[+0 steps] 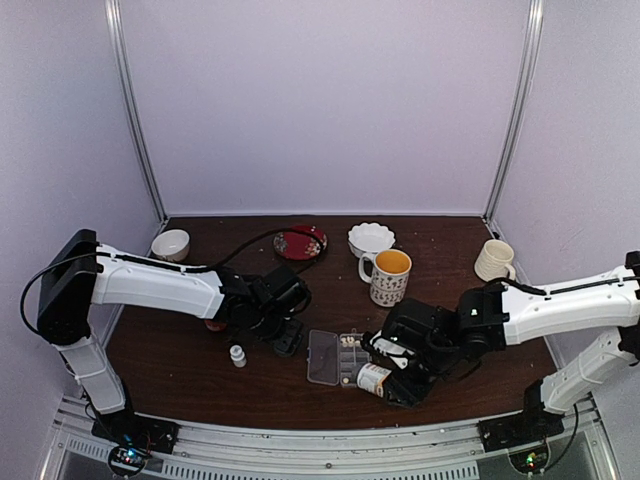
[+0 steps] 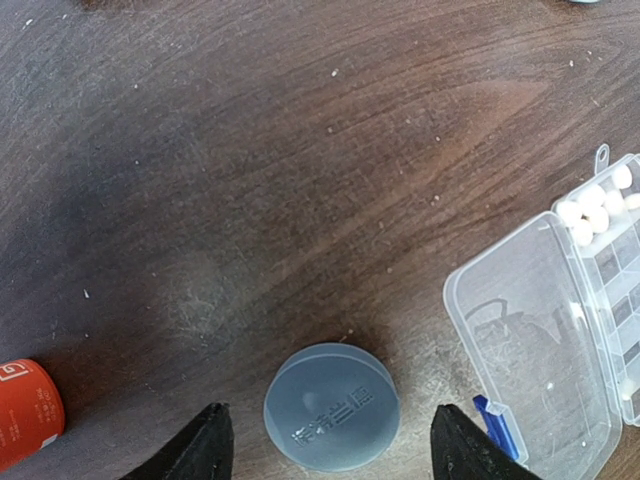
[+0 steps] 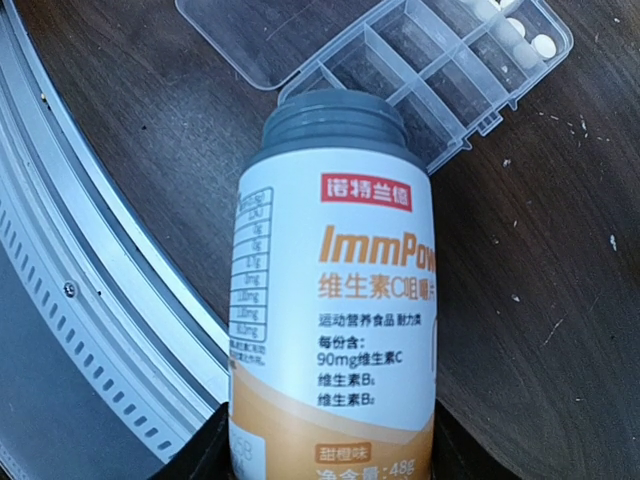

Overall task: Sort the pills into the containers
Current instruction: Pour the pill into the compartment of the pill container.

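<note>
Right arm's fingers [image 3: 212,455] grip an uncapped white-and-orange plastic bottle [image 3: 335,320], mouth aimed at the clear plastic pill box [image 3: 470,130] just ahead; whitish pills [image 3: 541,44] lie in the box's far cells [image 3: 505,20]. Left arm's fingers [image 2: 205,445] hang spread, beside the box.

Between the black tips of the left pincer [image 2: 325,445]: a grey-blue cap [image 2: 332,407]. To its left, an orange-red bottle [image 2: 25,412]; to its right, the clear pill box [image 2: 520,300] with white pills [image 2: 592,208]. Within the right pincer [image 3: 330,455]: a white-and-orange bottle [image 3: 340,300] with a red band and grey neck. Beneath it, the dark brown wood-grain table [image 3: 560,300].
</note>
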You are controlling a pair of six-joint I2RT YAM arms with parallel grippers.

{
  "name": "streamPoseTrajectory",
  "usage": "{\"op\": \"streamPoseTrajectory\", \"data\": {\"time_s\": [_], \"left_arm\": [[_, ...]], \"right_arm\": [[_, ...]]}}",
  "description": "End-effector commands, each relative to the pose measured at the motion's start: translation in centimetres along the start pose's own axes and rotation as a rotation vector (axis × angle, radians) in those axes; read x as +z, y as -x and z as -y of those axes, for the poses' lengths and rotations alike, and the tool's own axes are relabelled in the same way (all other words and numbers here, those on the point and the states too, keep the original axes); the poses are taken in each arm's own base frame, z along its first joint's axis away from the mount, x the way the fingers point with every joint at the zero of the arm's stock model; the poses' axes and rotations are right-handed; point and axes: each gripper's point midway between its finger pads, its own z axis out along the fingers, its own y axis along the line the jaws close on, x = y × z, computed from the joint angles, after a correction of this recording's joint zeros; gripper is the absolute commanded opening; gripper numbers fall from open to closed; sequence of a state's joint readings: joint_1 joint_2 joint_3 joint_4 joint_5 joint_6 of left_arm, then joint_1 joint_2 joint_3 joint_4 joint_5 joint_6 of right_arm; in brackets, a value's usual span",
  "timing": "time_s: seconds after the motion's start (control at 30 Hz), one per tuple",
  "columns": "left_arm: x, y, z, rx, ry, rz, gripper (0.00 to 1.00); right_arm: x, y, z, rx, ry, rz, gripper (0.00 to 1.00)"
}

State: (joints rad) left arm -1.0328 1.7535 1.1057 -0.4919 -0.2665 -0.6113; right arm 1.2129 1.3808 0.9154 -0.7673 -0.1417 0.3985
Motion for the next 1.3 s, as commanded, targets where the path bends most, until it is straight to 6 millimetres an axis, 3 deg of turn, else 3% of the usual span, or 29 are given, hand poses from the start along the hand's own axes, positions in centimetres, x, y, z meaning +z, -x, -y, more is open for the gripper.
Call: {"op": "streamPoseTrajectory", "data": {"time_s": [0.0, 0.07, 0.17, 0.3, 0.37, 0.47, 0.6, 0.73, 0.8, 0.93, 1.03, 1.17, 1.27], "left_arm": [[-0.8, 1.2, 0.4, -0.006, -0.025, 0.03, 0.71], [-0.8, 1.1, 0.4, -0.003, -0.025, 0.03, 0.7], [-0.8, 1.1, 0.4, -0.004, -0.027, 0.03, 0.71], [-0.8, 1.0, 0.4, -0.003, -0.026, 0.028, 0.71], [-0.8, 0.9, 0.3, -0.003, -0.026, 0.027, 0.71], [-0.8, 1.0, 0.3, -0.008, -0.025, 0.029, 0.71], [-0.9, 1.1, 0.3, -0.008, -0.026, 0.034, 0.71], [-0.9, 1.1, 0.2, -0.009, -0.023, 0.036, 0.71], [-0.9, 1.0, 0.3, -0.005, -0.024, 0.034, 0.71], [-0.9, 1.0, 0.2, -0.006, -0.022, 0.033, 0.71], [-0.9, 1.1, 0.2, -0.007, -0.022, 0.035, 0.71], [-0.9, 1.3, 0.4, -0.002, -0.026, 0.036, 0.71], [-0.9, 1.2, 0.3, -0.001, -0.02, 0.034, 0.71]], "right_arm": [[-0.2, 0.8, -0.8, -0.013, 0.031, 0.009, 0.0], [-0.2, 1.5, -1.4, 0.01, 0.072, 0.071, 0.0], [0.4, 0.6, -0.2, -0.009, -0.014, -0.02, 0.0], [-0.3, 1.8, -1.2, 0.014, 0.053, 0.065, 0.0], [-0.1, 0.6, 0.0, -0.006, -0.028, -0.027, 0.0], [-0.4, 1.0, -0.9, -0.021, 0.021, -0.002, 0.0], [-0.2, 0.6, 0.2, -0.019, -0.046, -0.034, 0.0], [-0.2, 1.1, -0.3, -0.007, -0.014, 0.013, 0.0], [0.1, 0.1, 0.3, -0.027, -0.056, -0.06, 0.0], [-0.5, 1.3, -1.0, -0.01, 0.028, 0.024, 0.0], [-0.4, 0.5, 0.2, -0.023, -0.054, -0.046, 0.0], [-0.4, 1.1, -0.2, -0.013, -0.029, 0.004, 0.0], [0.0, 0.3, 0.4, -0.038, -0.073, -0.075, 0.0]]}}
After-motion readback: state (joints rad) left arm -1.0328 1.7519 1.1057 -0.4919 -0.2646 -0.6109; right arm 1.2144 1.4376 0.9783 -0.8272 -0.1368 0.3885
